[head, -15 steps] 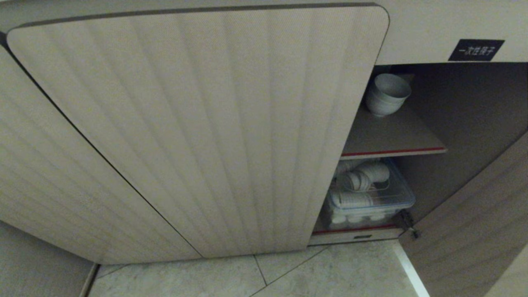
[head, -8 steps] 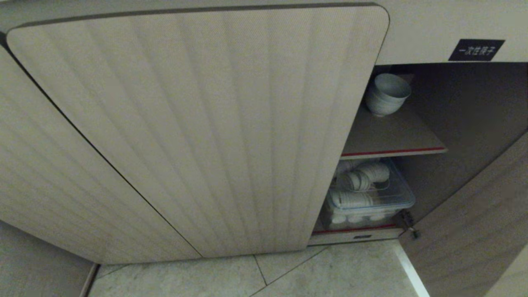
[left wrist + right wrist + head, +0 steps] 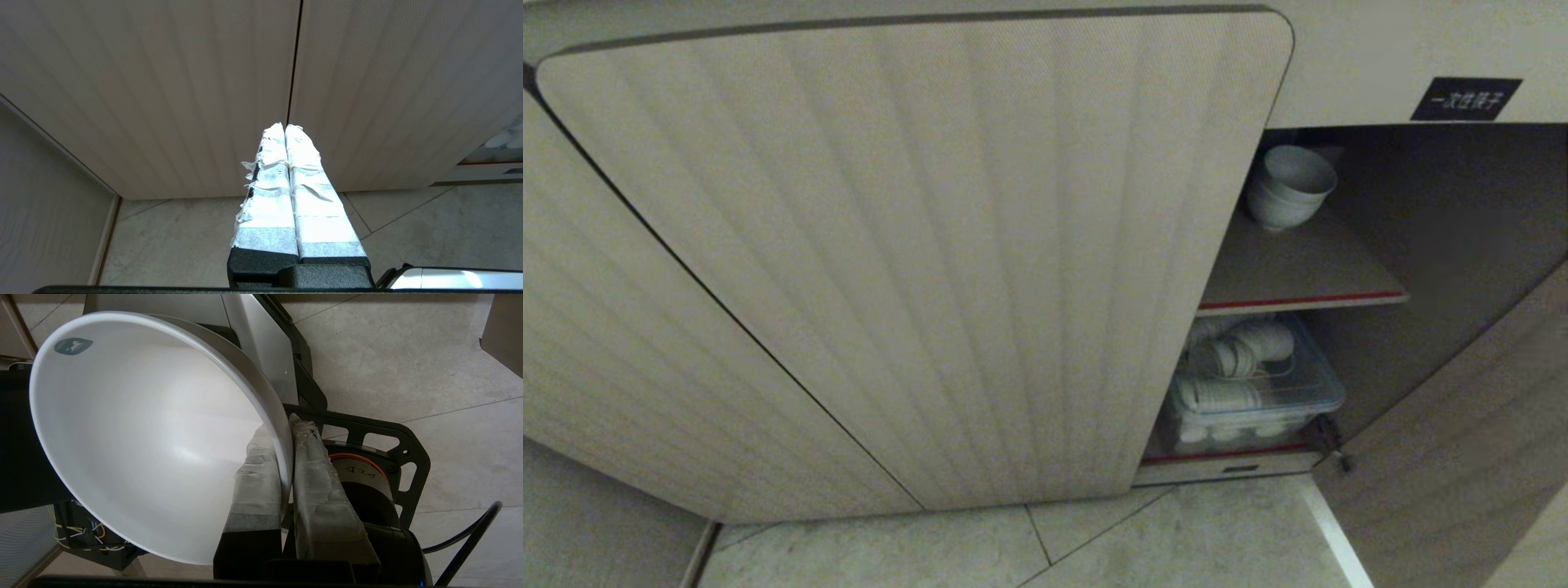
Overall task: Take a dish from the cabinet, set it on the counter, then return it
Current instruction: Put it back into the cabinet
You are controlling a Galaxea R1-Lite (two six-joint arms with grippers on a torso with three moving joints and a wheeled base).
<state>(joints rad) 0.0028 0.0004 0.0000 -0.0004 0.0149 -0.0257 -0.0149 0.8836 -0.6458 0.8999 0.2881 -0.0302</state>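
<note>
In the right wrist view my right gripper (image 3: 286, 428) is shut on the rim of a white bowl, the dish (image 3: 139, 433), one taped finger inside it and one outside, held low over the tiled floor beside my base. The cabinet (image 3: 931, 261) fills the head view: its ribbed door stands shut on the left and its right bay is open, with a stack of white bowls (image 3: 1289, 186) on the brown shelf (image 3: 1298, 278) with a red front edge. My left gripper (image 3: 284, 126) is shut and empty, parked before the ribbed doors. The counter is out of view, and neither arm shows in the head view.
A clear plastic bin (image 3: 1254, 392) of white dishes sits under the shelf. The open cabinet door (image 3: 1470, 457) swings out at the right. A black label (image 3: 1465, 99) is above the opening. Pale floor tiles (image 3: 1176, 539) run along the cabinet base. My black base frame (image 3: 367, 437) is beside the dish.
</note>
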